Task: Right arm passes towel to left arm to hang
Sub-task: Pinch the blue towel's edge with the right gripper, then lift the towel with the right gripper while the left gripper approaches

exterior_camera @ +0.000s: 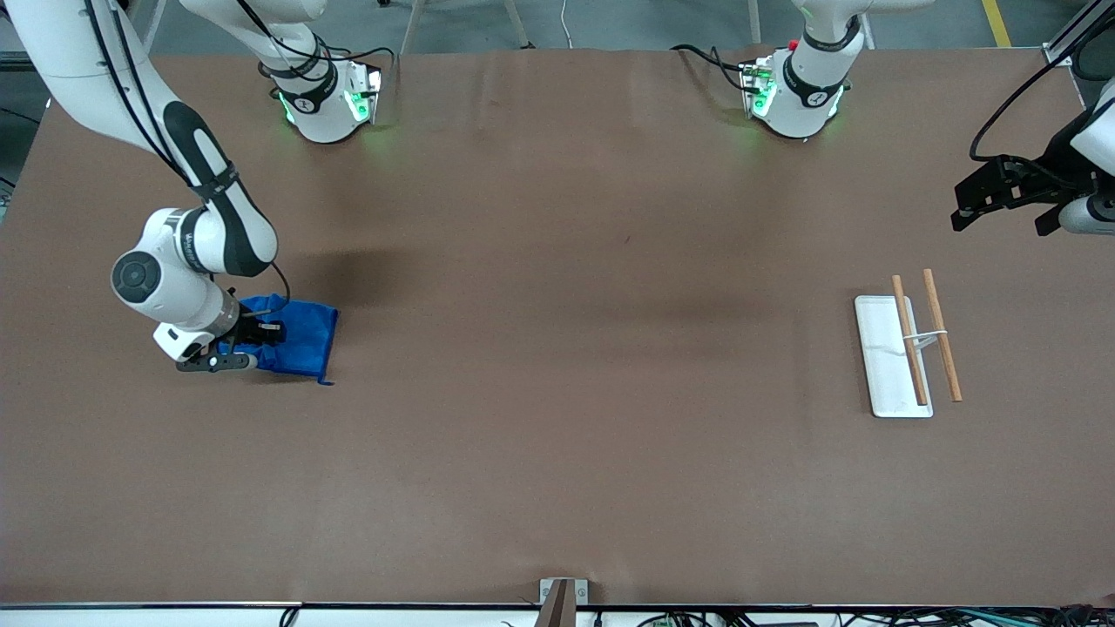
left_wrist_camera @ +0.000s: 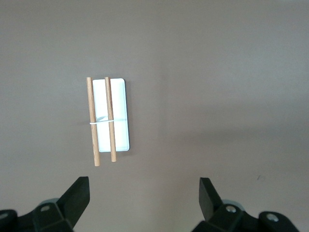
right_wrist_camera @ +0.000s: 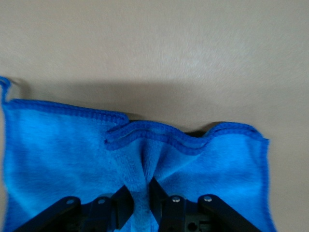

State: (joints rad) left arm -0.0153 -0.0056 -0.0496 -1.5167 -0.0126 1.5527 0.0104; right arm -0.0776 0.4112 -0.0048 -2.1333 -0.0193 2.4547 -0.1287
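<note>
The bright blue towel (exterior_camera: 298, 338) lies on the brown table at the right arm's end, a loose thread at its corner nearest the front camera. My right gripper (exterior_camera: 248, 335) is down on it, shut on a pinched fold of the towel (right_wrist_camera: 72, 150), which bunches up between the fingers (right_wrist_camera: 159, 195). My left gripper (exterior_camera: 1002, 196) is open and empty, up in the air at the left arm's end of the table. In the left wrist view its fingers (left_wrist_camera: 79, 193) stand wide apart, with the rack (left_wrist_camera: 110, 118) farther off.
A white rack tray (exterior_camera: 884, 357) with two wooden rods (exterior_camera: 942, 347) across a small stand sits toward the left arm's end. A small bracket (exterior_camera: 562, 596) sits at the table edge nearest the front camera.
</note>
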